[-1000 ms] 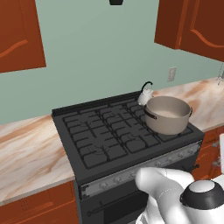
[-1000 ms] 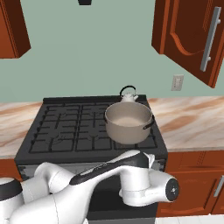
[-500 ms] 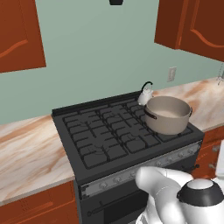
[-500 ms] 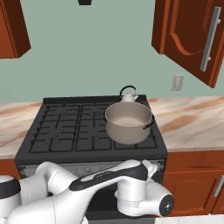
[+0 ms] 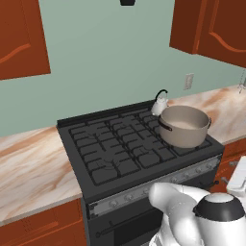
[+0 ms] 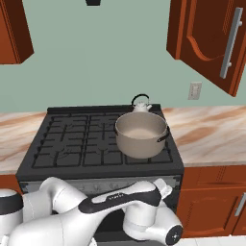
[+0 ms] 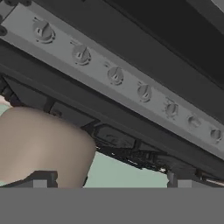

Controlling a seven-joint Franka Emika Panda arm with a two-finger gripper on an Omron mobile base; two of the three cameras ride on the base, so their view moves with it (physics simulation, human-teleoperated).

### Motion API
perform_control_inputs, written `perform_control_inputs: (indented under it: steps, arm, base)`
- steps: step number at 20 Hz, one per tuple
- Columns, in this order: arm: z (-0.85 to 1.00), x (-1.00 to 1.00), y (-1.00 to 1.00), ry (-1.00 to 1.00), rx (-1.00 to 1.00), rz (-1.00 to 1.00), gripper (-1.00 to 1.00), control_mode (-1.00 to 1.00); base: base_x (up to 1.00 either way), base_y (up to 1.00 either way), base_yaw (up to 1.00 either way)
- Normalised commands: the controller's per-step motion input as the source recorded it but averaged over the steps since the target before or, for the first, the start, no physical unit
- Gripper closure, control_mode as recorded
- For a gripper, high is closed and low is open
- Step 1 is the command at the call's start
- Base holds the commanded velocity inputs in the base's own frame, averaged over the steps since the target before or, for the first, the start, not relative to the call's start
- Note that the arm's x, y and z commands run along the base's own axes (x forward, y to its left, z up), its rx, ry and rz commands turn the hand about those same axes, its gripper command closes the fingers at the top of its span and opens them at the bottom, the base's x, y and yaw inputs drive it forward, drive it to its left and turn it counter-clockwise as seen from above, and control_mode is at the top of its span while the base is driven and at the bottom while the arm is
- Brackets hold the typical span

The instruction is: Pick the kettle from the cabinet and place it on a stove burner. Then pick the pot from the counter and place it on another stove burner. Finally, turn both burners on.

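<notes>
Two vessels, the pot [image 6: 141,136] and the kettle [image 6: 141,105] behind it, sit on the stove [image 5: 117,149] while the claw [image 7: 109,183], spread wide and empty, faces the knobs [image 7: 115,75].

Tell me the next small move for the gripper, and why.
Probably ease the open gripper toward one knob on the range's front panel. The kettle and pot already sit on burners, and the hand view faces the knob row close by, touching nothing.
</notes>
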Motion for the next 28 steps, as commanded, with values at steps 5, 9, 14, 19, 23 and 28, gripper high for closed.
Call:
perform_control_inputs:
  steps: [5,9,14,19,23,28]
  arm:
    - [-0.04,0.09,-0.07,-0.01,0.11,-0.02,-1.0,-1.0]
    - [-0.16,0.09,0.0,0.0,0.11,-0.07,-1.0,-1.0]
    - [-0.18,0.01,-0.03,0.06,0.1,-0.03,-1.0,-1.0]
    - [-0.21,0.01,0.0,0.0,0.09,-0.03,-1.0,-1.0]
    - [-0.13,0.03,0.07,-0.01,0.04,-0.04,-1.0,-1.0]
    - [-0.1,0.11,0.08,0.0,0.0,-0.05,-1.0,-1.0]
  base:
    - [0.0,0.0,0.0]
    - [0.0,0.0,0.0]
    - [0.0,0.0,0.0]
    - [0.0,0.0,0.0]
    - [0.0,0.0,0.0]
    - [0.0,0.0,0.0]
